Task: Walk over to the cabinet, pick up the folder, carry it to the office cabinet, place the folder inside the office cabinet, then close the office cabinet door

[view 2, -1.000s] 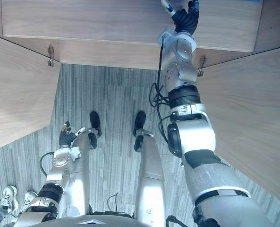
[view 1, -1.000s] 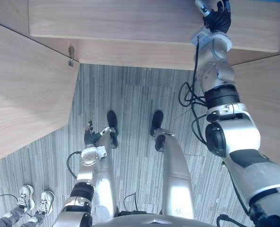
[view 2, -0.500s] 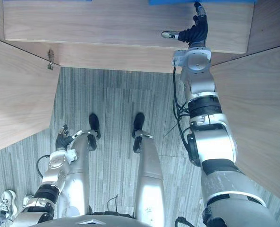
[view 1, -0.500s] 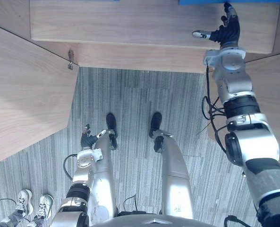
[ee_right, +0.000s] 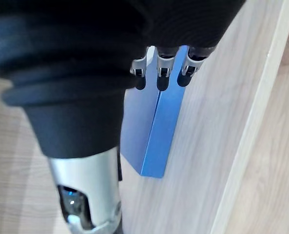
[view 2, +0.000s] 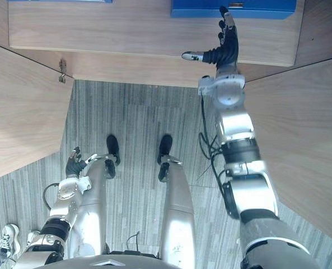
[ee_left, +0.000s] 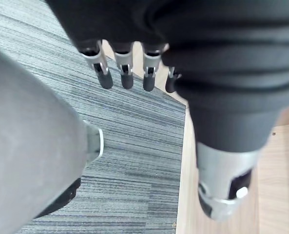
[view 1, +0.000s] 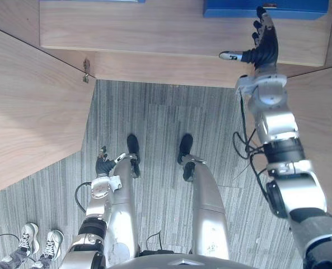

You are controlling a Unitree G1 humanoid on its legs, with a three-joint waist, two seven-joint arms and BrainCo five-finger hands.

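Folder [view 1: 265, 8], blue, is lying flat on the cabinet shelf [view 1: 154, 28]. The right hand [view 1: 263, 47] is hovering at its near edge, fingers spread, holding nothing. A wooden door [view 1: 26, 112] is standing open on the left. The left hand [view 1: 103, 165] is hanging relaxed over carpet [view 1: 154, 129].

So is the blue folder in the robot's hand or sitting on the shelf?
On the shelf. The blue folder rests on the wooden shelf; the right hand hovers near it with straight fingers, not curled round it.
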